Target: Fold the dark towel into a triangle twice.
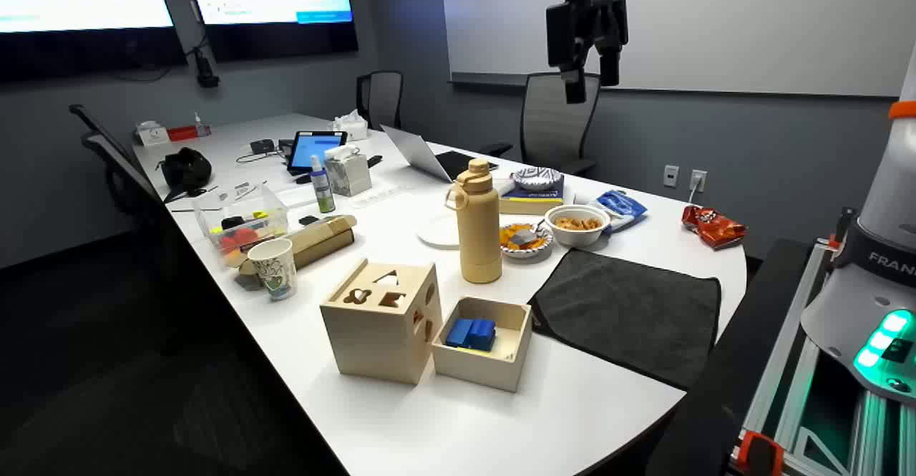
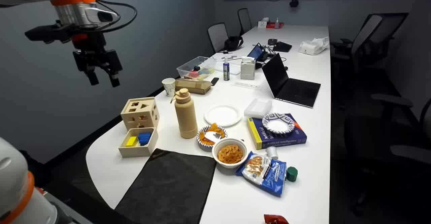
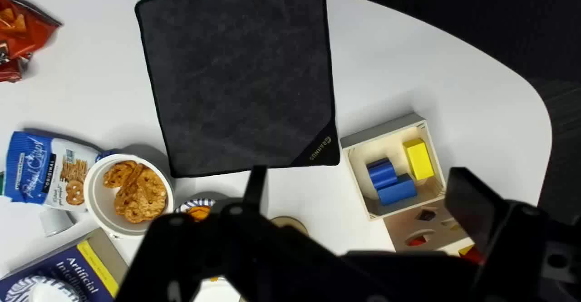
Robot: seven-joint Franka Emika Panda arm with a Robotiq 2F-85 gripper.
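Observation:
The dark towel (image 1: 630, 311) lies flat and unfolded, a rough square, on the white table near the robot base. It also shows in an exterior view (image 2: 171, 187), cut off by the lower edge. In the wrist view the whole towel (image 3: 236, 75) shows, with a black "Crannus" corner patch nearest the wooden tray. My gripper (image 3: 358, 175) is open and empty, its fingers wide apart. In both exterior views the gripper (image 1: 592, 84) (image 2: 104, 80) hangs high above the table, well clear of the towel. No part of the towel is hidden in the wrist view.
A wooden tray with blocks (image 3: 435, 154) and a shape box (image 1: 379, 347) stand beside the towel. A tall tan bottle (image 1: 479, 232), a pretzel bowl (image 2: 215, 150), a blue snack bag (image 2: 266, 173) and a book (image 2: 299, 137) stand along its far side. A red bag (image 1: 715, 227) lies near the edge.

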